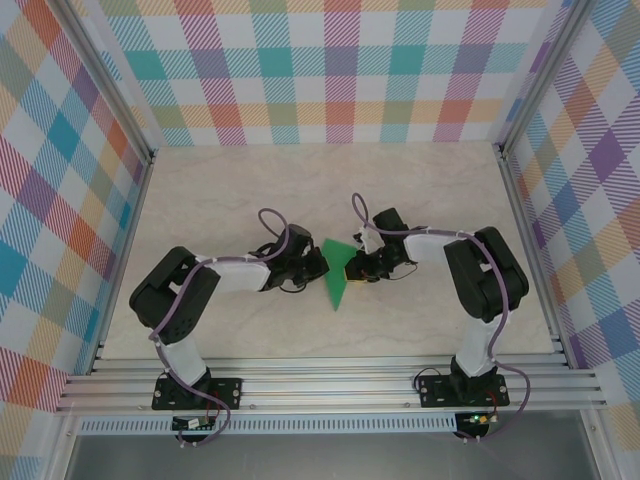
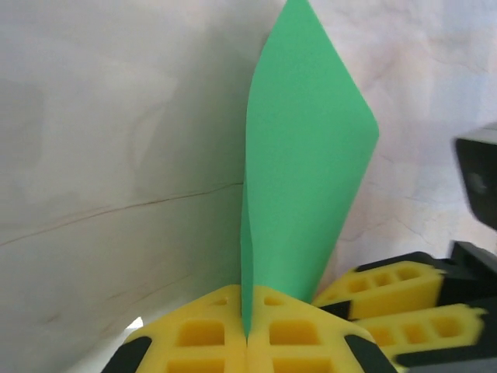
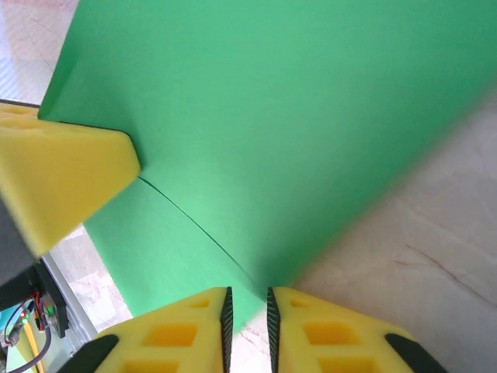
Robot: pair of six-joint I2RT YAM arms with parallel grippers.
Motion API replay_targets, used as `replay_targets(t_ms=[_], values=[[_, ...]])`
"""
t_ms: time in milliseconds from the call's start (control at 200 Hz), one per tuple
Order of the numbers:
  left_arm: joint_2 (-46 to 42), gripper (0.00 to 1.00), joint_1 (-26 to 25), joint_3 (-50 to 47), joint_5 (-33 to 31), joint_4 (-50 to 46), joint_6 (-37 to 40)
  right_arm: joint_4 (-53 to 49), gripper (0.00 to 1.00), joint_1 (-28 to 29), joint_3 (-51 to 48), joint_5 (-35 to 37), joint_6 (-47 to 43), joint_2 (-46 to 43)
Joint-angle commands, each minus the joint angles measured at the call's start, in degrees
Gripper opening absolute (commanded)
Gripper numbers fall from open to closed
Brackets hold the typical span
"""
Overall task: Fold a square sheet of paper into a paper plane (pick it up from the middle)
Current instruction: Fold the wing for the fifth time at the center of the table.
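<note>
The square sheet of paper (image 1: 338, 275) is bright green and folded over, held up off the table between the two grippers. My left gripper (image 1: 322, 266) is shut on its lower edge (image 2: 248, 338), and the sheet (image 2: 311, 155) rises from the pads as a narrow doubled leaf. My right gripper (image 1: 356, 268) faces it from the right. Its jaws (image 3: 247, 318) stand a little apart, with a corner of the sheet (image 3: 272, 116) at the mouth of the gap and table showing between the pads. A crease line runs across the sheet there.
The pale marble-look table (image 1: 300, 190) is boxed in by plaid walls on three sides. An aluminium rail (image 1: 330, 385) carrying both arm bases runs along the near edge. The right gripper's yellow fingers (image 2: 388, 291) sit close beside the left one's pads.
</note>
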Motion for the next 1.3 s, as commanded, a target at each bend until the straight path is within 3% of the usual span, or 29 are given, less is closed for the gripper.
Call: replay_targets(t_ms=[0,130,320,520,685,885,1185,1295], values=[[-5.21,0.0,-1.28,-2.98,-7.98,-1.21,-5.87,-1.63,0.29,-0.18,-1.18,2.7,-0.08,-6.14],[-7.9,0.0,-4.11,-2.94,-14.22,-5.29,-9.04,-0.1,0.35,1.61,-5.63,8.77,2.64,-13.28],[-8.62,0.0,-7.23,-2.74,-19.78,-7.93,-14.57,7.13,0.38,10.1,-13.84,19.23,5.24,-22.11],[-7.72,0.0,-8.09,-2.45,-20.43,-8.34,-16.92,15.43,0.46,18.36,-20.09,28.68,6.48,-25.83],[-7.35,0.0,-8.26,-2.24,-20.0,-7.95,-17.26,19.07,0.47,22.33,-21.15,32.88,3.89,-25.71],[-7.69,0.0,-8.28,-1.93,-20.09,-8.32,-17.1,25.58,0.4,25.06,-21.97,33.09,-0.16,-24.67],[-7.12,0.0,-8.33,-1.42,-19.45,-7.67,-16.97,41.06,0.45,27.14,-30.66,36.39,-7.07,-26.09],[-6.67,0.0,-8.27,-1.21,-18.99,-7.39,-16.99,41.91,0.45,29.9,-31.22,38.36,-11.98,-26.12]])
